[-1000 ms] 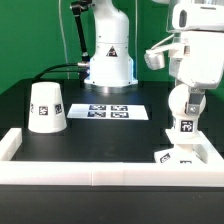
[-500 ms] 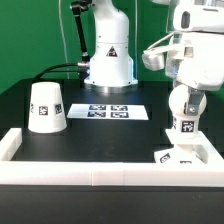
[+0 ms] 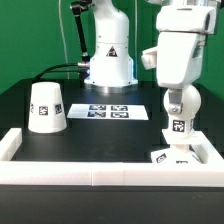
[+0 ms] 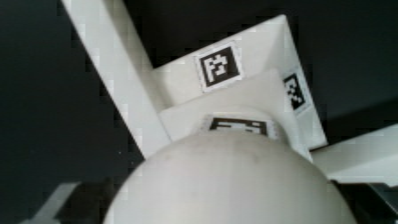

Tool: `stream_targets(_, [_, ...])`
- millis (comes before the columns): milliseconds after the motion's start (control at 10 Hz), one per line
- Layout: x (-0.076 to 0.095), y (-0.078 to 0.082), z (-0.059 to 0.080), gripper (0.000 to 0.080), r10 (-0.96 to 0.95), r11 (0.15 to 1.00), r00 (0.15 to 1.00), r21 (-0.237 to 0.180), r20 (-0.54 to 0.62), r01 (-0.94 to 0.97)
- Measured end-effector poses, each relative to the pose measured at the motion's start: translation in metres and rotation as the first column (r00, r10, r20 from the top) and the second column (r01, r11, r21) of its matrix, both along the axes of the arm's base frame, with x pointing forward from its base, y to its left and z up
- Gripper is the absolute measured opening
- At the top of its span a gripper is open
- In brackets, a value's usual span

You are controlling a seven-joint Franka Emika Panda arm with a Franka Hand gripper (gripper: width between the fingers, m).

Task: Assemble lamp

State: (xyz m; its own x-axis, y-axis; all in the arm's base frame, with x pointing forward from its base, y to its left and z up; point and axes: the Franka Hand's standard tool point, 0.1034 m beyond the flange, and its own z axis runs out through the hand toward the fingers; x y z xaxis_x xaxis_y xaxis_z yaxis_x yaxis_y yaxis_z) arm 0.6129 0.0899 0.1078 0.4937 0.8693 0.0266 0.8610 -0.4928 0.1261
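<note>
The white ball-shaped bulb (image 3: 178, 112), with a tag on its lower end, stands upright in my gripper (image 3: 178, 100), which is shut on it. It is on top of the two-tiered square base (image 3: 176, 155), which lies in the front corner at the exterior view's right. In the wrist view the bulb (image 4: 222, 180) fills the near part of the picture, with the tagged base (image 4: 231, 75) beyond it. The cup-like shade (image 3: 46, 107) stands mouth-down at the exterior view's left, apart from the gripper.
The marker board (image 3: 110, 111) lies flat mid-table in front of the arm's pedestal (image 3: 109, 60). The long white border rail (image 3: 95, 172) runs along the front and up both sides, close against the base; it also shows in the wrist view (image 4: 111, 60).
The arm's upper body has swung toward the exterior view's left. The bulb has shifted slightly that way too, still held on the base.
</note>
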Motion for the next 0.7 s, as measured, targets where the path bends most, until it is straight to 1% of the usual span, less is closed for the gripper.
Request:
stream_targets(200, [0.0009,0.0021,0.0004,0.0577,-0.242,0.97,0.97,0.033,0.006,0.242])
stream_targets(600, [0.0026,0.0025,0.0014,0.0577,-0.476,0.878,0.88,0.068,0.007,0.474])
stream_targets(700, [0.0031,0.0027,0.0018,0.0577,-0.539,0.84,0.842,0.079,0.007,0.537])
